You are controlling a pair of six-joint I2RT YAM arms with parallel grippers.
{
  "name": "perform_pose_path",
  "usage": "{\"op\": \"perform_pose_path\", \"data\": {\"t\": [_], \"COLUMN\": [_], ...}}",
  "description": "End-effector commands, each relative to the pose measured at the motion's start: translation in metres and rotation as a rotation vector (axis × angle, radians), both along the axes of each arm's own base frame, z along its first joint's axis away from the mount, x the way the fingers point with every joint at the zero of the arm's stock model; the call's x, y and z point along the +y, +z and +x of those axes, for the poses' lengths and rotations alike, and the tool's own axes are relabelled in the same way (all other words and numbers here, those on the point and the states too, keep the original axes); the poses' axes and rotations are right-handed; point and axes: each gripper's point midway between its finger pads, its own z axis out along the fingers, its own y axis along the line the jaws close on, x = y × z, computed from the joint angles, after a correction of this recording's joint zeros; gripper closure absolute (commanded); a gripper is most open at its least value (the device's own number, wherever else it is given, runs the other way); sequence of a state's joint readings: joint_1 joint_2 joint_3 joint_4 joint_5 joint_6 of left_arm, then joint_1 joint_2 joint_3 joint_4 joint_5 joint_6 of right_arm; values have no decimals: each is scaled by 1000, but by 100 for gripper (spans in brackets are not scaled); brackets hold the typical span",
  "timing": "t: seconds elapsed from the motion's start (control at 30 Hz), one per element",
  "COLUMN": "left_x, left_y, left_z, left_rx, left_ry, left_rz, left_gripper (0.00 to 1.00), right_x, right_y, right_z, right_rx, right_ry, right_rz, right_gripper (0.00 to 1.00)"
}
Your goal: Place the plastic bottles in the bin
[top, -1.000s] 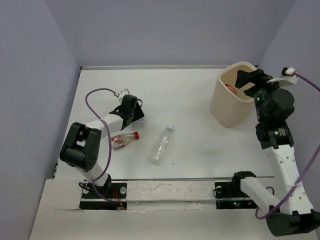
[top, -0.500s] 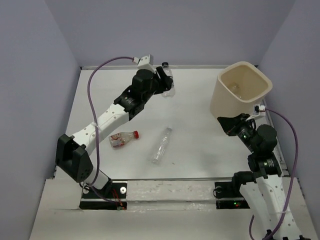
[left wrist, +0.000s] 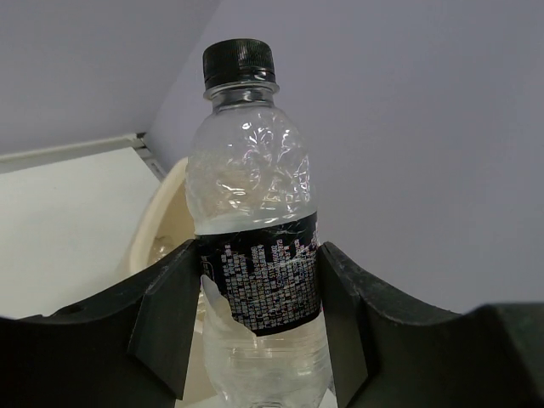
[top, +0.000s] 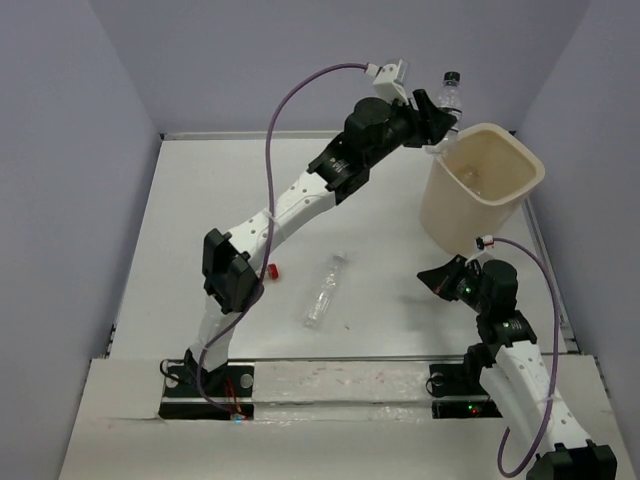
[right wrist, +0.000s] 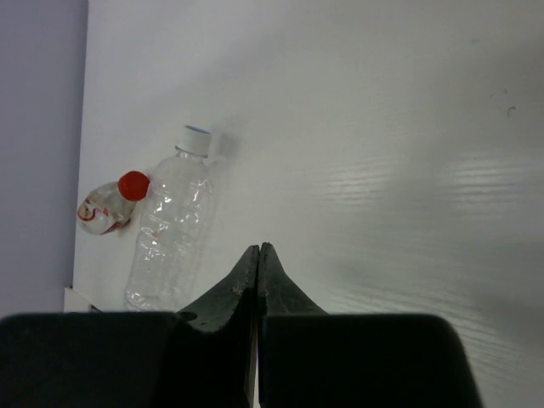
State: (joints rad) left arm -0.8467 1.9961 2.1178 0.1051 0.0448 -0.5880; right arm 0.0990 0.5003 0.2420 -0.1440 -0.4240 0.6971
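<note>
We see a clear bottle [left wrist: 255, 195] with a black cap and a dark, white-printed label, a beige bin [top: 455, 215], a white-capped bottle [right wrist: 170, 229], a red-capped bottle [right wrist: 106, 204] and a white bench [top: 370, 230].

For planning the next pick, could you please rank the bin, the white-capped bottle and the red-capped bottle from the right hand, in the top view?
1. bin, just beyond the right hand.
2. white-capped bottle, lying to its left.
3. red-capped bottle, farther left, mostly hidden by the left arm.
</note>
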Motion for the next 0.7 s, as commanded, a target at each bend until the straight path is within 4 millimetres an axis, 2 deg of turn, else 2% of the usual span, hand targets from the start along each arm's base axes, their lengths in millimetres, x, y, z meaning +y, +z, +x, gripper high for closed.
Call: {"op": "perform_pose_path", "data": {"t": [0.0, 0.03, 0.1, 0.13, 0.17, 0.2, 0.23, 0.37, 0.43, 0.47, 0.5, 0.53, 0.6, 0.63, 0.67], "left_x": [-45, -54, -66, -77, -81, -88, -90, -107, -114, -115, -116, -115, -111, -109, -106], "left_y": [28, 28, 45, 39, 40, 33, 37, 15, 3, 0, -1, -2, 7, 11, 11], "left_z": [-19, -23, -35, -38, -39, -38, -38, -31, -28, -29, -30, -30, -32, -34, -33], "left_rx": [-69, -76, -112, -120, -133, -134, -148, -151, -141, -138, -135, -140, -157, -179, -183], "left_ry": [-147, -174, -226, -246, -250, -251, -247, -228, -238, -247, -250, -248, -244, -240, -230], "left_rz": [-100, -115, -176, -194, -210, -216, -240, -229, -223, -217, -213, -206, -201, -188, -169], "left_gripper": [63, 63, 63, 63, 63, 63, 63, 62, 48, 32, 32, 17, 5, 4, 2], "right_x": [10, 9, 11, 15, 17, 18, 21, 34, 35, 40, 41, 42, 48, 50, 52], "right_y": [13, 11, 12, 11, 12, 12, 13, 19, 21, 22, 22, 22, 23, 24, 22], "right_z": [2, 2, 1, 0, -2, -1, -2, -9, -8, -11, -11, -9, -11, -10, -10], "right_rx": [-71, -70, -72, -67, -67, -65, -64, -87, -96, -99, -101, -99, -96, -102, -88], "right_ry": [49, 49, 60, 81, 94, 94, 105, 152, 146, 163, 167, 165, 183, 186, 194], "right_rz": [26, 22, 28, 32, 35, 36, 39, 31, 14, 12, 10, 4, 1, 1, -3], "right_gripper": [100, 100, 100, 100, 100, 100, 100, 100, 100, 100, 100, 100, 100, 96, 83]}}
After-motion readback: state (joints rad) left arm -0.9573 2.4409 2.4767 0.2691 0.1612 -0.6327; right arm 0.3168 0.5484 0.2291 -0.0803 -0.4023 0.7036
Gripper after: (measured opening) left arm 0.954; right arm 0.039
